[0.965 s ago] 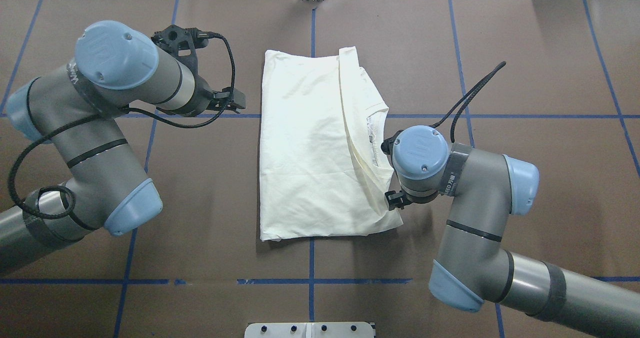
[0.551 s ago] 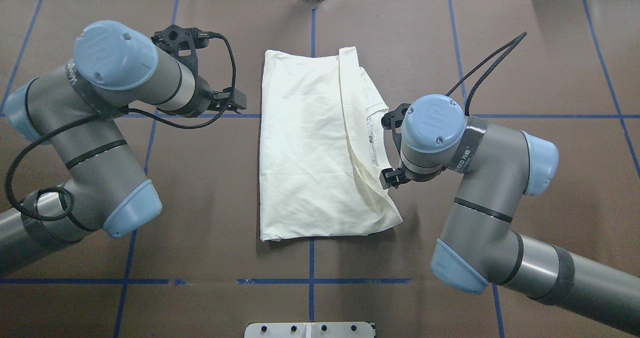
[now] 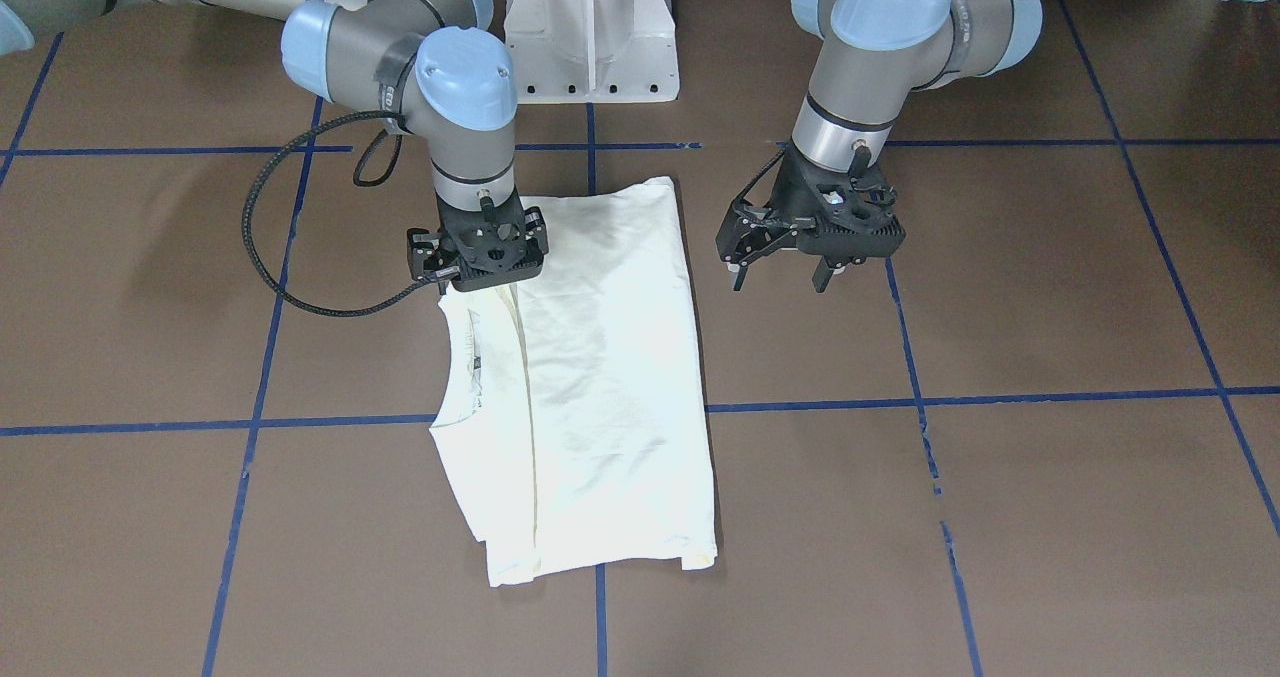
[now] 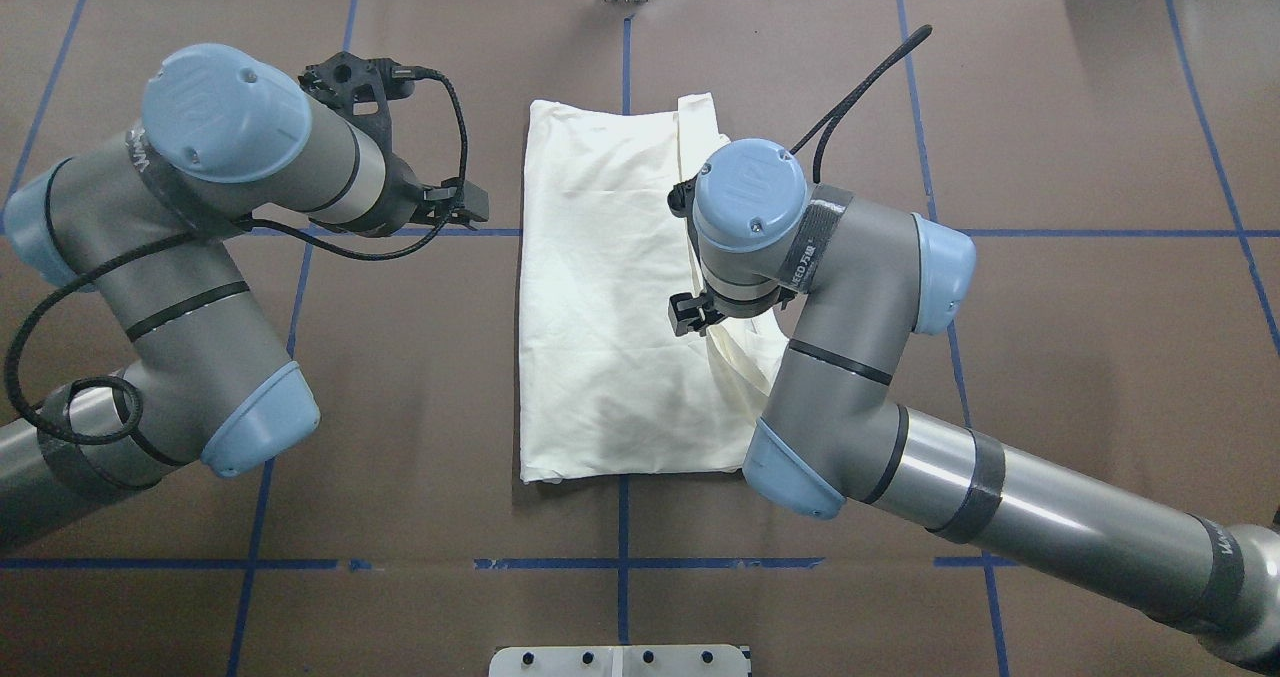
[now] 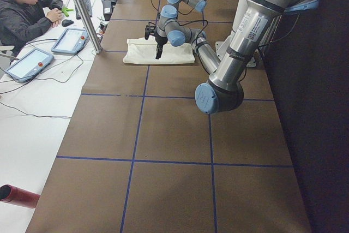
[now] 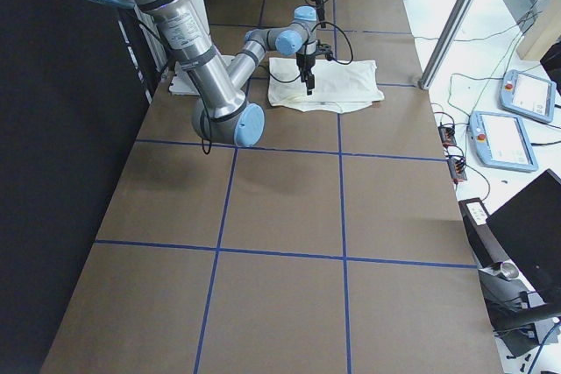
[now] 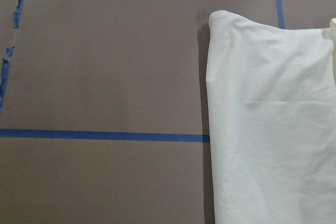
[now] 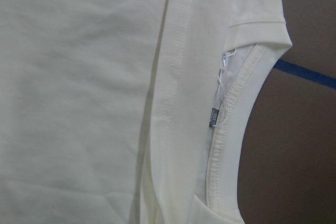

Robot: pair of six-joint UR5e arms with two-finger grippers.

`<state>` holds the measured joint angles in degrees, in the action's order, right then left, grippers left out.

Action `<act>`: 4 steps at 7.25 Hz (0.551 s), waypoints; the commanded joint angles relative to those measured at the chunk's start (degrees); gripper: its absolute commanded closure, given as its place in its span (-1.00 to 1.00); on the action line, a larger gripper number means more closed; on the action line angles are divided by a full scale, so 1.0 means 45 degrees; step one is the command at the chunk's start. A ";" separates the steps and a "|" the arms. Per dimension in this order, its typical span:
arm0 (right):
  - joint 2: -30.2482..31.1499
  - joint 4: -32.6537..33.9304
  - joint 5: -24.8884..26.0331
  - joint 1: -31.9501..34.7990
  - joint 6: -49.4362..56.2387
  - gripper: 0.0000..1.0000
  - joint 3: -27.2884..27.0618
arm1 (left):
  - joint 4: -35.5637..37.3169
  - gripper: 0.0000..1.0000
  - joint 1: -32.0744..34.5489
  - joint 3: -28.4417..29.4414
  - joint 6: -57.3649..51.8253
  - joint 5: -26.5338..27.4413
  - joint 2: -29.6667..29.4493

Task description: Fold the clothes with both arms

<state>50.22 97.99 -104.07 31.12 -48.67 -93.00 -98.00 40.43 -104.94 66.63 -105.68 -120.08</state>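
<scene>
The cream shirt [image 4: 600, 307] lies folded in a tall rectangle at the table's middle, plain side up, with no print showing. It also shows in the front view [image 3: 600, 377]. Its collar [image 8: 226, 145] with a small label is on the robot's right side. My right gripper [image 3: 478, 279] hangs straight down over the shirt's collar-side edge near the robot. Its jaws look spread, with no cloth in them. My left gripper [image 3: 778, 279] is open and empty, hovering over bare table just beside the shirt's other long edge [image 7: 210, 103].
The white pedestal [image 3: 590, 27] stands at the robot's base. Blue tape lines [image 4: 622, 517] cross the brown table. An operator [image 5: 27, 9] sits at a side desk with tablets [image 5: 68, 39], behind a metal post [image 5: 82, 9].
My right arm has swung from the shirt's right lower edge up and inward, so its wrist is now over the shirt. The shirt has not moved. The left arm has barely moved.
</scene>
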 commanded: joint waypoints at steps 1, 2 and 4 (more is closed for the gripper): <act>0.0109 0.0116 -0.0348 -0.0313 -0.0043 -1.00 0.0373 | -0.0038 -1.00 0.0000 -0.0001 -0.0002 -0.0011 0.0043; 0.0227 0.0273 -0.0369 -0.0508 -0.0062 -1.00 0.0393 | -0.0039 -1.00 0.0000 -0.0001 -0.0002 -0.0069 0.0043; 0.0287 0.0584 -0.0447 -0.0530 -0.0062 -1.00 0.0373 | -0.0039 -1.00 0.0000 -0.0001 0.0017 -0.0089 0.0043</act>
<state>51.40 99.48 -105.76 28.92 -48.94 -91.30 -98.17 40.43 -104.94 66.64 -106.02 -119.89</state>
